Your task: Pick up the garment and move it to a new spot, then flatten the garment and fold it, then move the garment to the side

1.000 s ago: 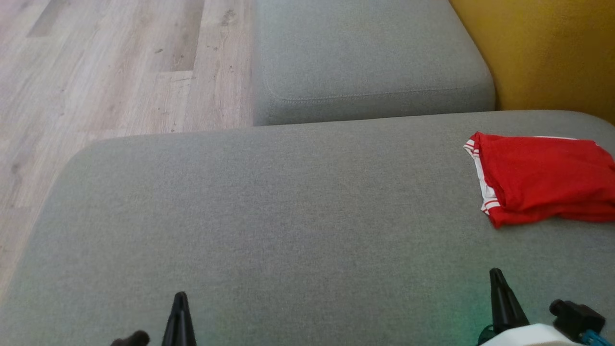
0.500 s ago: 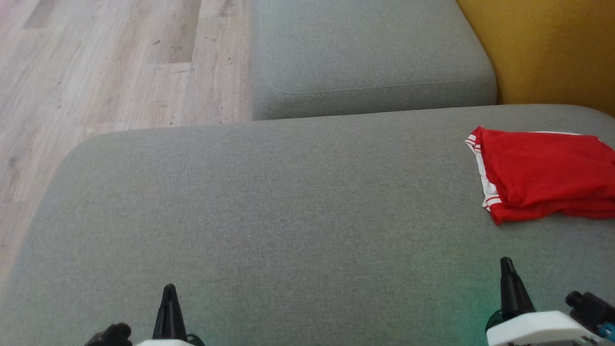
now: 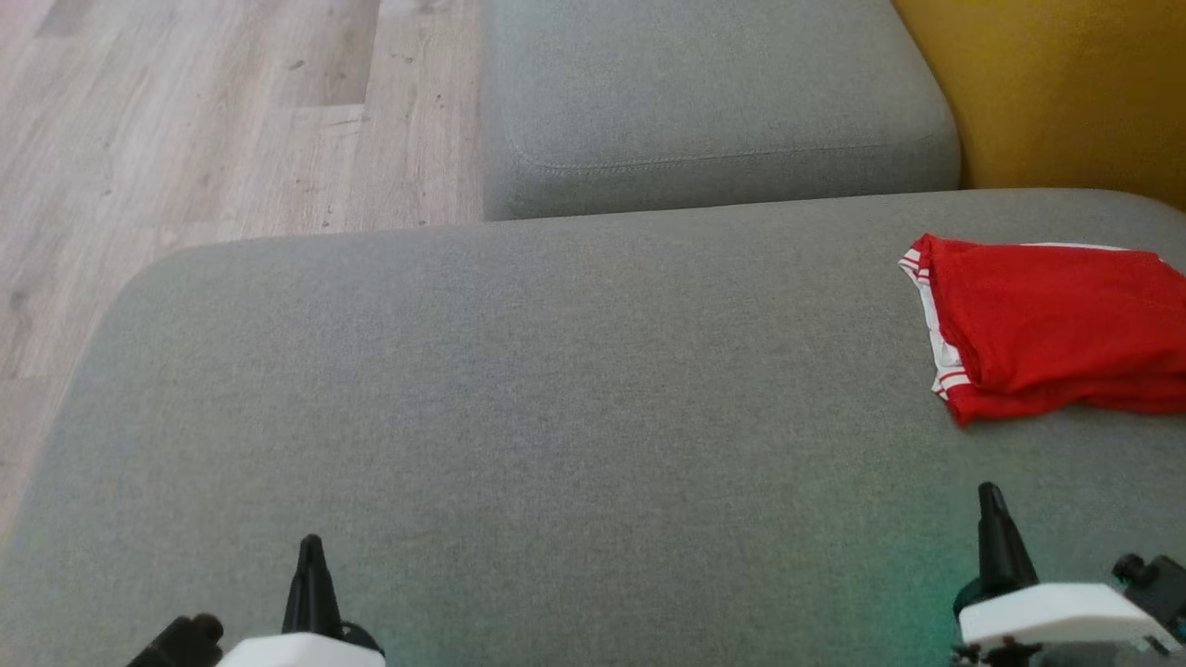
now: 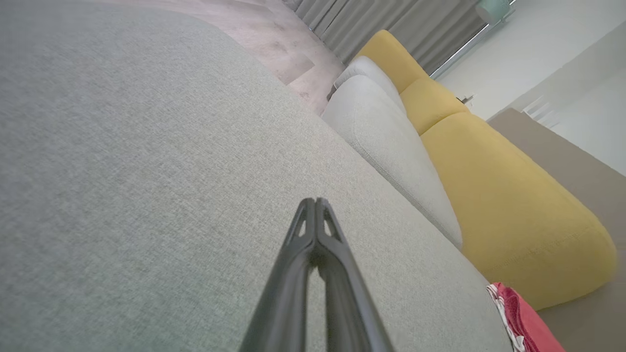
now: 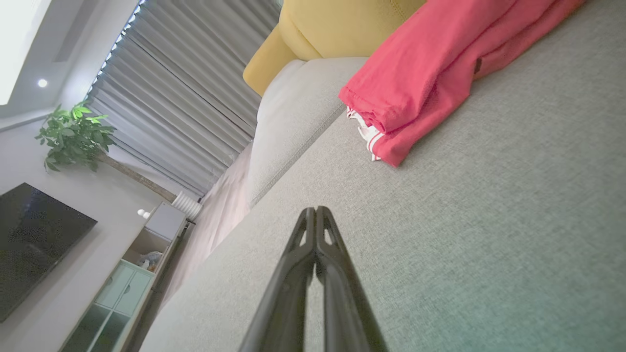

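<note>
Looks like the very end of the job. Finds the red garment (image 3: 1056, 333) folded by the right edge of the grey sofa seat (image 3: 556, 389). Holds the left hand (image 3: 310, 547) and right hand (image 3: 990, 496) pinched shut on nothing, well apart from it. Likely needs only a pull back.

A folded red garment (image 3: 1056, 333) lies on the right side of a big grey cushion (image 3: 556, 417). The left gripper (image 3: 310, 545) and the right gripper (image 3: 990, 493) poke up at the bottom, fingers pressed together, both apart from the garment. A wood floor (image 3: 185, 120) is at the top left.
</note>
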